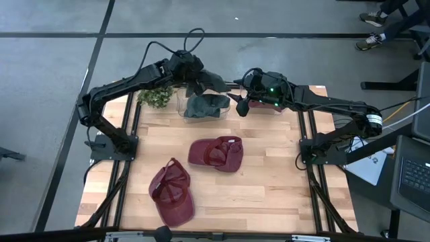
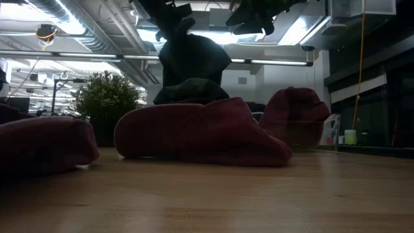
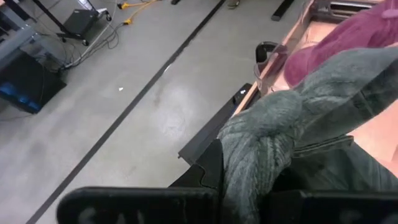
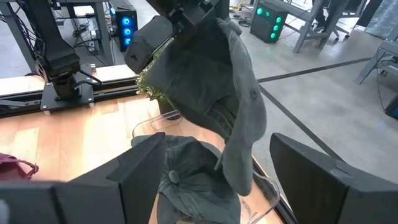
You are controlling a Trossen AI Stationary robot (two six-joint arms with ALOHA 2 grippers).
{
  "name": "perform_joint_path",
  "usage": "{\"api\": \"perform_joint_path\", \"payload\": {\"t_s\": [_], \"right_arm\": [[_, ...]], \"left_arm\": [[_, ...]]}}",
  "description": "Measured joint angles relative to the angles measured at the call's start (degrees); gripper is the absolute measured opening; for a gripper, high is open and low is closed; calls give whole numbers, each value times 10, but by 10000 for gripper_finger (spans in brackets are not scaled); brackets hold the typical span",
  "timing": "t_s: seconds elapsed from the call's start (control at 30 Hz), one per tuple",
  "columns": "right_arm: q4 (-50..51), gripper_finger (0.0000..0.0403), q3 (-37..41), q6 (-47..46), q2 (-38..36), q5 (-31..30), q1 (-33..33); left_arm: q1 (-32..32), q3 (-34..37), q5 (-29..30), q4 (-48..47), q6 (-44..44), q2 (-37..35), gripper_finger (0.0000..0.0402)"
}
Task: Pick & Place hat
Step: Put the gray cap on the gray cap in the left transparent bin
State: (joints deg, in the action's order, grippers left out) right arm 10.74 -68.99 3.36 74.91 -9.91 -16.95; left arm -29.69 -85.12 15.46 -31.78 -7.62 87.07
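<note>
A dark grey-green hat (image 4: 233,93) hangs at the table's far middle, with my left gripper (image 1: 195,75) shut on it. Right under it, a second grey hat (image 1: 205,105) lies in a clear container (image 4: 146,127). My right gripper (image 1: 240,104) is open and level just to the right of the hanging hat; its fingers (image 4: 134,171) stand on either side of it in the right wrist view and touch nothing. Two maroon hats (image 1: 216,153) (image 1: 173,193) lie on the wooden table (image 1: 282,175), nearer the front. My left gripper pinches a bunched fold of the grey hat's cloth (image 3: 252,155) between its two fingers, coming from the table's left and slanting down. The hat hangs slack below the fingers, above the container. Whether its lower end (image 4: 239,177) touches the hat beneath, I cannot tell.
A small green plant (image 1: 156,96) stands left of the container at the far edge. Another maroon hat (image 2: 294,113) sits at the far right, below my right arm. Bare wood lies right of the front hats.
</note>
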Motion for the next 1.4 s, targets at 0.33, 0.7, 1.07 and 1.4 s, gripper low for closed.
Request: {"api": "perform_joint_path", "payload": {"t_s": [0.33,0.7,1.07,1.4], "right_arm": [[0,287,0,-1,0,0,0],[0,287,0,-1,0,0,0],[7,287,0,-1,0,0,0],[12,287,0,0,0,0,0]], "left_arm": [[1,0,2,-2,21,4,3],[12,0,25,-15,75,40,3],[13,0,27,-45,108,83,3],[25,0,-4,-56,125,91,3]]}}
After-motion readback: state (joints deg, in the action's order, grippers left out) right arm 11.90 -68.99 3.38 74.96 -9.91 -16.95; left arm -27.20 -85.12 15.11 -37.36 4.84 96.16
